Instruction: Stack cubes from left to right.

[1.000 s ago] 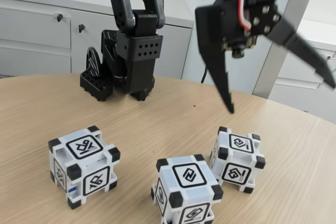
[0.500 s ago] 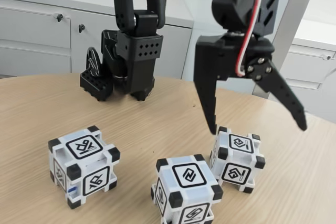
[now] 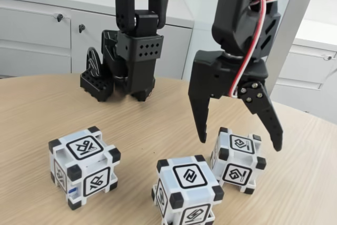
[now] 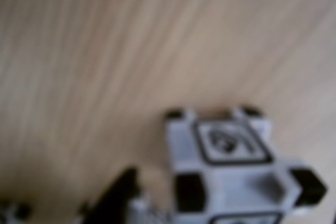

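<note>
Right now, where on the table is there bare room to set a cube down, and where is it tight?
In the fixed view, bare wood lies between the arm's base and the left cube, and along the table's left side. It is crowded where the middle cube and right cube sit close, under the open gripper.

Worktop (image 3: 42, 104): round, light wood grain, curved far edge visible in the fixed view. Three white cubes with black corners rest directly on it near the front edge, none stacked. Left cube (image 3: 83, 166) stands well apart from the others. Middle cube (image 3: 187, 191) sits closest to the front edge. Right cube (image 3: 237, 158) stands just beside it, slightly farther back. Arm base (image 3: 124, 72) is mounted near the far edge.
</note>
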`<action>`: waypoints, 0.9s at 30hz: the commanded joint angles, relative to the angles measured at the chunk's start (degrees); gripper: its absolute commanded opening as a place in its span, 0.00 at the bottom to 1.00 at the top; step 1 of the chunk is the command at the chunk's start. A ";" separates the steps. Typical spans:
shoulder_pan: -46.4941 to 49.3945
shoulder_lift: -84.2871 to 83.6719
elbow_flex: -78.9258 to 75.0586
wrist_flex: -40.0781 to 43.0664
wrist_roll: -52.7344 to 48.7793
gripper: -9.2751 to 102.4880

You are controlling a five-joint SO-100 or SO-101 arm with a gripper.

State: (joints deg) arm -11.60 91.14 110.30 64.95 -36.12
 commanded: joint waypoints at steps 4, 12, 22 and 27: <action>0.88 0.09 -2.11 0.00 4.04 0.41; 1.32 -3.60 -2.11 -0.35 8.79 0.39; 1.32 -8.88 -2.20 -0.53 8.61 0.32; 1.32 -8.61 -2.46 -0.26 9.58 0.22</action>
State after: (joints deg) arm -10.81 83.06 108.72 64.51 -27.33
